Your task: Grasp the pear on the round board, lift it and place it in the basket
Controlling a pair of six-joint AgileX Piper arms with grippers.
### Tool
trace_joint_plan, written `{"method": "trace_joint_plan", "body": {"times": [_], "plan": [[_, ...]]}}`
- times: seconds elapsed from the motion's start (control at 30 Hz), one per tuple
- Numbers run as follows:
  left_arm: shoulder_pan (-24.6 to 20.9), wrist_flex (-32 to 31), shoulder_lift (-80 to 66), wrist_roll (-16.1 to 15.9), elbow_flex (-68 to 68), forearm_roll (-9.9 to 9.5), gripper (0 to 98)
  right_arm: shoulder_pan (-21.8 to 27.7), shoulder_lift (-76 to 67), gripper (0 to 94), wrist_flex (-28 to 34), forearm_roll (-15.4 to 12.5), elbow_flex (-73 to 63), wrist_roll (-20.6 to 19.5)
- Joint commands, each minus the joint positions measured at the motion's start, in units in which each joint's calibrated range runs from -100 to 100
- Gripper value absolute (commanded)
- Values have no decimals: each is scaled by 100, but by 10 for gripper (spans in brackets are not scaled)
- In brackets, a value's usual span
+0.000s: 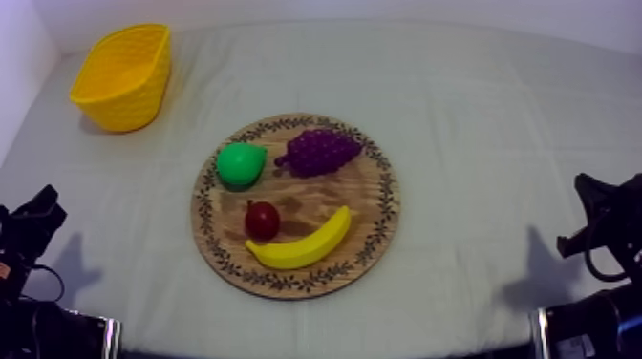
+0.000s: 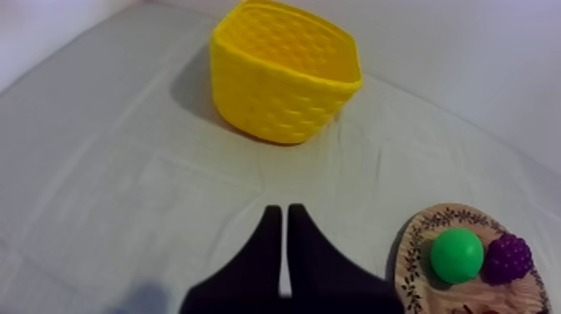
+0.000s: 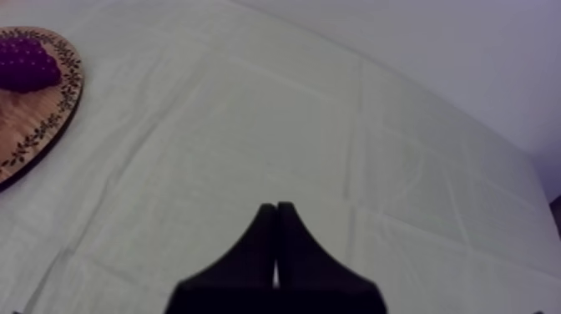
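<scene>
Now, all at rest. On the left gripper (image 2: 284,212), fingers pressed together into a narrow wedge, nothing held; poised over bare grey-white cloth (image 2: 125,192), facing the yellow basket (image 2: 275,108) yet well apart from it. On the right gripper (image 3: 276,209), likewise closed tip to tip, empty, over bare cloth, with the rim of the wooden board (image 3: 46,125) off to one side and the bunch of grapes (image 3: 25,63) lying on it.

From above: the left arm (image 1: 27,229) low at the left edge, the right arm (image 1: 602,215) low at the right edge, each well apart from the wooden board. That board flat on the cloth, about midway between the two arms. Bright green pear (image 1: 240,163) on the board's far-left part, the side nearest the yellow basket, free of either gripper. Purple bunch of grapes just beside the pear along the far rim, stem end turned toward it; perhaps touching, hard to tell at this slant. Nearer the front, the small red fruit (image 1: 262,221), close to the pear but apart from it. Yellow banana (image 1: 301,246) curved along the front of the board, right against the small red fruit. Far off at the back left corner of the cloth, the yellow basket, mouth upward, well apart from the board.
</scene>
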Motion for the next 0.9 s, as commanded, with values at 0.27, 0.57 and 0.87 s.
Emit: {"method": "trace_joint_plan", "body": {"times": [0.27,0.57,0.87], "plan": [[0,-4,-4,0,2,0,0,-2,-3,4,2,-1,-2,-1],[0,-4,-4,-1,2,0,0,-2,-3,4,2,-1,-2,-2],[28,-4,-4,259,2,0,0,-2,-3,4,2,-1,-2,1]]}}
